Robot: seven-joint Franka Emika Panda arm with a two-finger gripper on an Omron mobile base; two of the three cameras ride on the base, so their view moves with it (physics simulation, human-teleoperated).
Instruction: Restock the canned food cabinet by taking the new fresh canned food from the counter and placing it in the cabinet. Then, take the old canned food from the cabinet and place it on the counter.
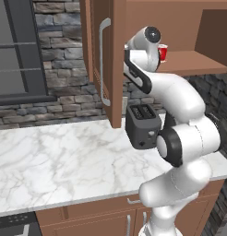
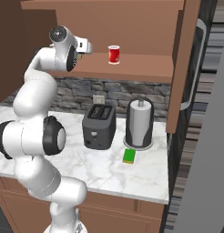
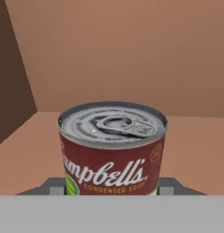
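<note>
Red can [image 2: 114, 54] upright on the cabinet [image 2: 132, 68] shelf, silver pull-tab top up. Gripper [image 3: 112, 186] level with the can inside the cabinet, 2 fingertips [image 3: 54, 186] flanking its base on either side; contact with the can not discernible, grip cannot be told. Door [image 1: 104, 60] open. Below on the counter [image 1: 64, 161]: toaster [image 2: 99, 126], paper-towel holder [image 2: 140, 124], green sponge [image 2: 129, 156].

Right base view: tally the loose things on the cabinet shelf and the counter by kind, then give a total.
Red can: 1, on the cabinet shelf
Toaster: 1, on the counter
Paper towel roll on its holder: 1
Green sponge: 1
Total: 4
</note>
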